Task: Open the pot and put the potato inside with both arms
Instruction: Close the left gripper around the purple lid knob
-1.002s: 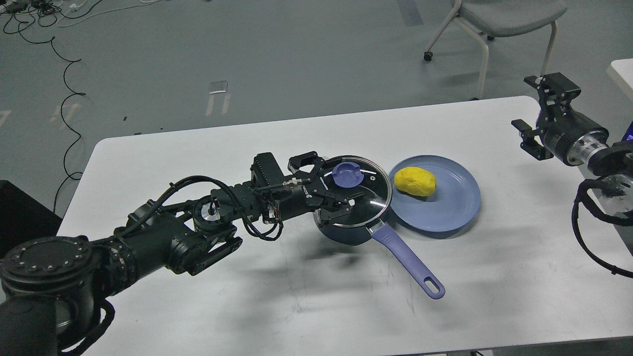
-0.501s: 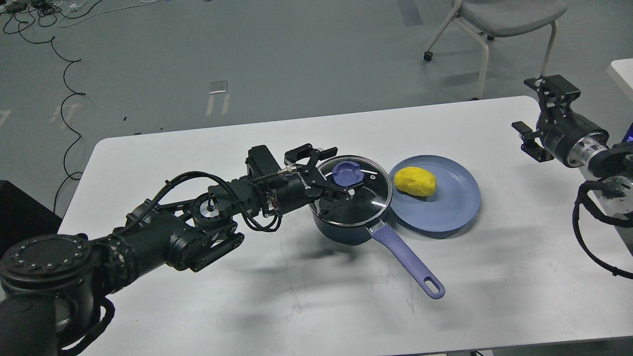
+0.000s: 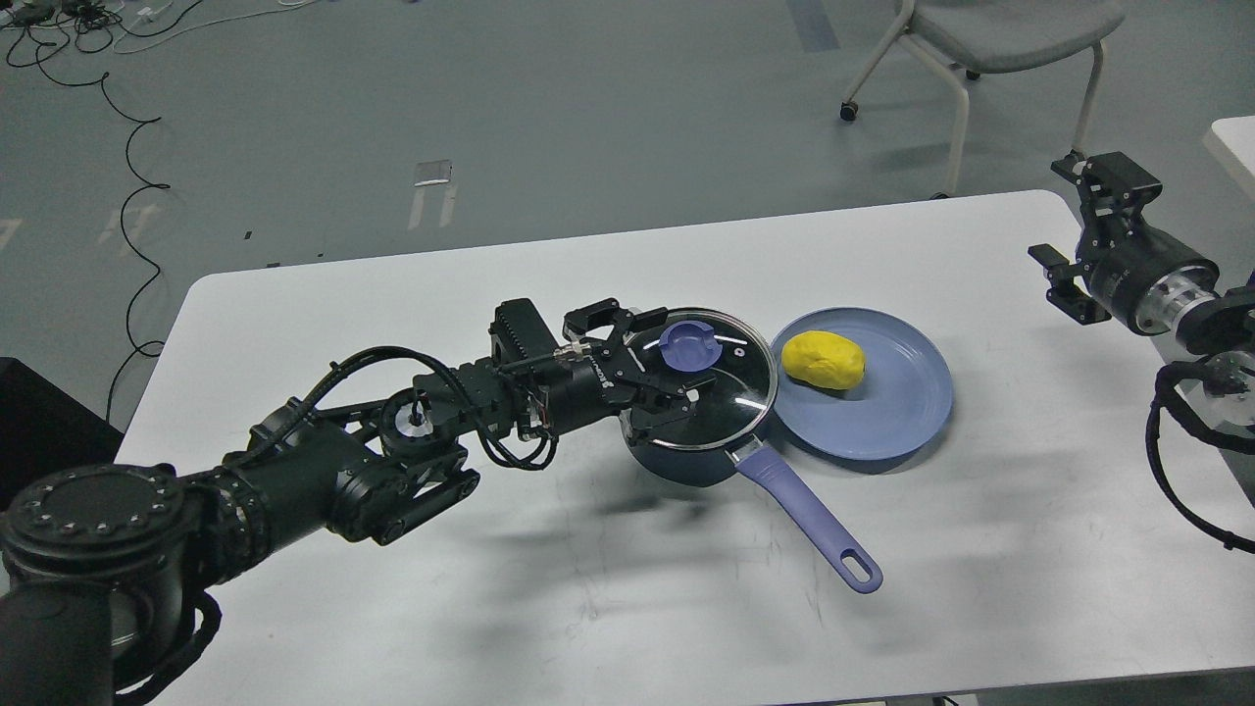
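Note:
The dark navy pot (image 3: 677,459) stands mid-table with its lavender handle (image 3: 806,520) pointing to the near right. The glass lid (image 3: 730,392) with its purple knob (image 3: 689,345) sits on the pot. My left gripper (image 3: 655,358) is open over the lid's left side. One finger is behind the knob and one is in front of it, and neither is closed on it. The yellow potato (image 3: 824,360) lies on a blue plate (image 3: 887,417) just right of the pot. My right gripper (image 3: 1077,233) is open and empty, in the air at the table's right edge.
The white table (image 3: 588,608) has rounded corners; its right edge lies under my right arm. A chair (image 3: 990,39) stands on the floor behind the table. Cables (image 3: 127,196) lie on the floor at far left.
My left gripper has shifted slightly around the knob and stays open. My right gripper has drifted a little to the right. The pot, lid and potato have not moved.

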You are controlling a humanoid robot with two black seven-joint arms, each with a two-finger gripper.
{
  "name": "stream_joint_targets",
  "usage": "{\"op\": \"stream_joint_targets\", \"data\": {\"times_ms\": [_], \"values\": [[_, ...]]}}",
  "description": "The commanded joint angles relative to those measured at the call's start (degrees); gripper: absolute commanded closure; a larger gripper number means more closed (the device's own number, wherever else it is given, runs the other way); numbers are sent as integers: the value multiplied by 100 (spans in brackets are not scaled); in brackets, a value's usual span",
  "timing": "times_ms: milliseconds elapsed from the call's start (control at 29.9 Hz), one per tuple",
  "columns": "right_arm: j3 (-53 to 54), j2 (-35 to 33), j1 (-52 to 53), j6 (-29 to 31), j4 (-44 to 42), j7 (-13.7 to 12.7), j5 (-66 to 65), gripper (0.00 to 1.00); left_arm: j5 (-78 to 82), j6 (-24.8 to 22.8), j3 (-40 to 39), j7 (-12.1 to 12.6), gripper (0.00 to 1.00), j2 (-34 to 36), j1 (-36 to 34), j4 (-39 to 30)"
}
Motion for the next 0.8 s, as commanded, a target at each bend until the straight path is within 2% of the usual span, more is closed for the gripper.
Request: {"op": "stream_joint_targets", "data": {"times_ms": [0, 67, 234, 334, 434, 468, 501, 568, 768], "values": [[0, 11, -12, -1, -56, 6, 0, 1, 11, 17, -7, -1, 20, 7, 3, -4], [0, 12, -12, -1, -56, 6, 0, 1, 11, 40, 2, -1, 22, 7, 3, -4], [-9, 12, -21, -1, -65, 6, 0, 1, 28, 40, 2, -1, 38, 7, 12, -4], [-9, 12, -38, -1, -100, 6, 0, 1, 37, 40, 11, -1, 44, 25, 12, -4], [-9, 29, -38, -1, -109, 6, 0, 1, 37, 40, 55, -1, 57, 51, 3, -4], [-9, 29, -38, -1, -100, 6, 0, 1, 37, 40, 98, -1, 67, 69, 3, -4], [-9, 29, -38, -1, -109, 6, 0, 1, 37, 40, 125, -1, 70, 69, 3, 5], [-9, 29, -38, -1, -135, 6, 0, 1, 37, 40, 134, -1, 74, 69, 3, -4], [-9, 38, -47, -1, -144, 6, 0, 1, 37, 40, 134, -1, 74, 244, 3, -74]]}}
